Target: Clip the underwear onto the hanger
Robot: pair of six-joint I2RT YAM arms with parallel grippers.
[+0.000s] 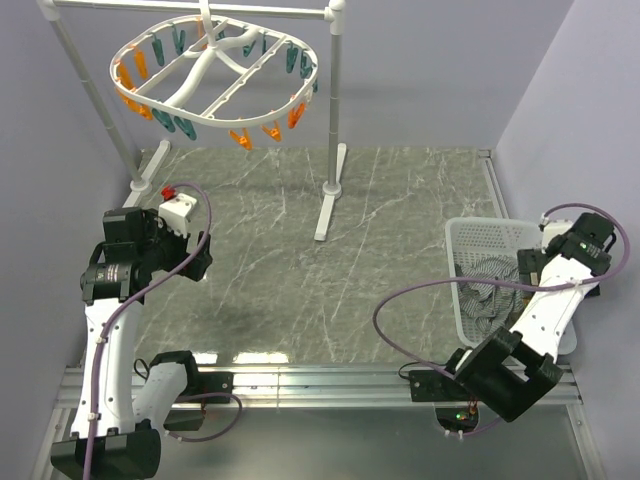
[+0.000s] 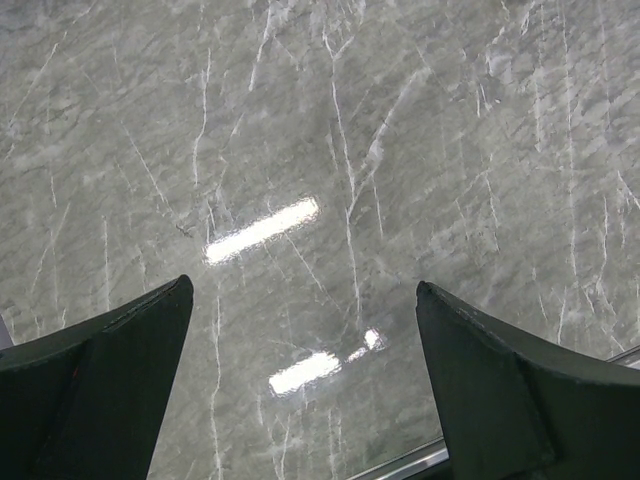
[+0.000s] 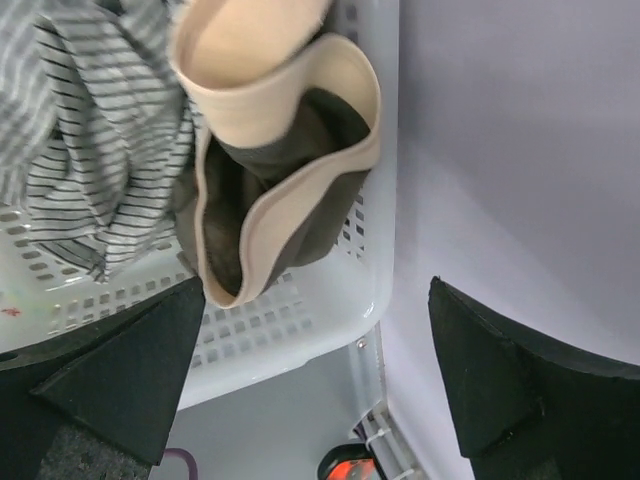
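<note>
The underwear (image 3: pixel 300 190), dark olive-brown with a beige waistband, lies crumpled in a corner of the white basket (image 3: pixel 330 310) beside a grey striped cloth (image 3: pixel 90 150). My right gripper (image 3: pixel 315 375) hovers open above the basket's corner, nothing between its fingers. In the top view the right gripper (image 1: pixel 545 262) sits over the basket (image 1: pixel 470 240) at the table's right edge, and the underwear is hidden there. The hanger (image 1: pixel 215 75), a white oval ring with orange and teal pegs, hangs at the back left. My left gripper (image 2: pixel 305 375) is open over bare marble; in the top view it (image 1: pixel 195 262) is at the left.
A white pole stand (image 1: pixel 330 150) carries the hanger, one foot near the table's middle back. The right wall (image 3: pixel 520 150) runs close beside the basket. A metal rail (image 1: pixel 320 378) edges the table's near side. The marble tabletop (image 1: pixel 330 270) spreads between the two arms.
</note>
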